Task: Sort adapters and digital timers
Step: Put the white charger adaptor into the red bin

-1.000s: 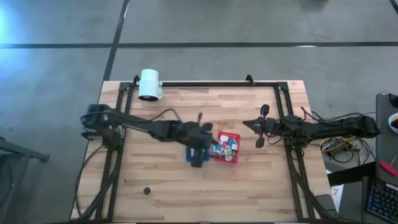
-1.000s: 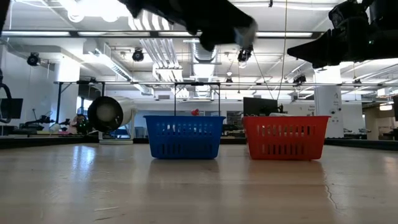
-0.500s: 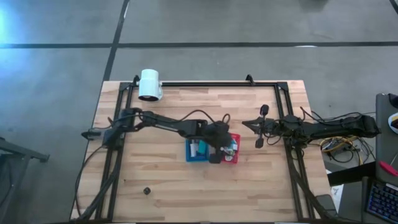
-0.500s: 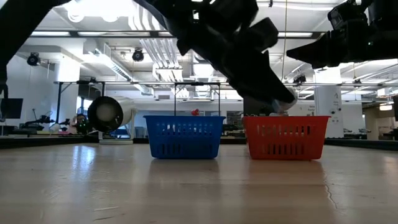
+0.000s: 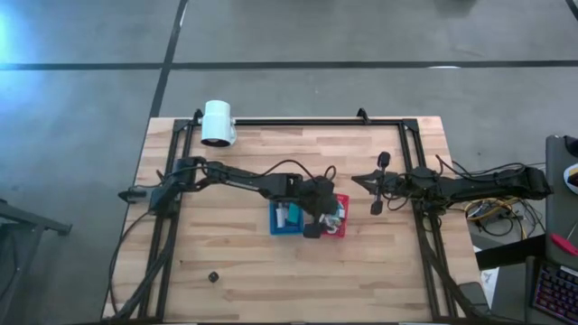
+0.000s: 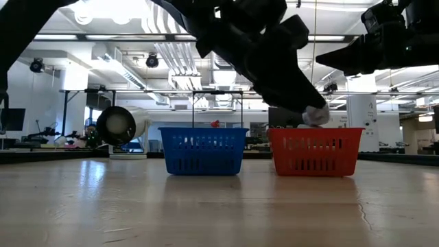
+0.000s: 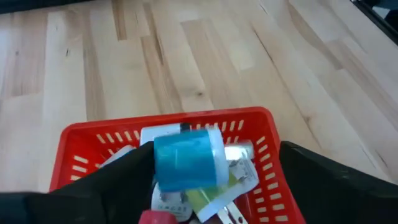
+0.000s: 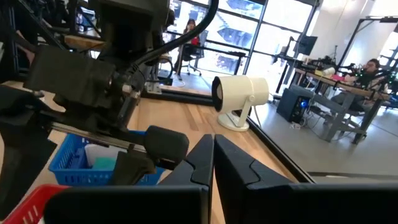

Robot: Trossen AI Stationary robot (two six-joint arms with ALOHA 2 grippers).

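Two small baskets stand side by side mid-table: a blue basket (image 5: 276, 219) (image 6: 204, 151) with teal and white pieces, and a red basket (image 5: 342, 199) (image 6: 315, 151) (image 7: 168, 121) with white and green pieces. My left gripper (image 5: 322, 226) (image 7: 216, 152) hangs open over the red basket, slanting down. A small chunky piece with a blue face and white edges (image 7: 185, 158) (image 6: 316, 115) sits beside one finger, above the basket's contents. My right gripper (image 5: 377, 185) (image 8: 212, 149) waits shut and empty toward the table's right. My left gripper: the blue-faced piece (image 7: 163, 163) lies next to the inner side of one finger (image 7: 127, 177); I cannot tell whether they touch. The other finger (image 7: 311, 171) stands well clear of it. The piece is just above the red basket's rim.
A white cylinder (image 5: 218, 122) (image 6: 120, 125) stands at the table's far left corner. A small dark object (image 5: 214, 276) lies near the front left. Black frame rails (image 5: 298, 121) run along the table's far edge and sides.
My left gripper has swung from over the blue basket toward the table's right and down, coming over the red basket, where it has stayed. In the low view the pale piece at its fingertips now sits much lower than at first, at the red basket's rim.
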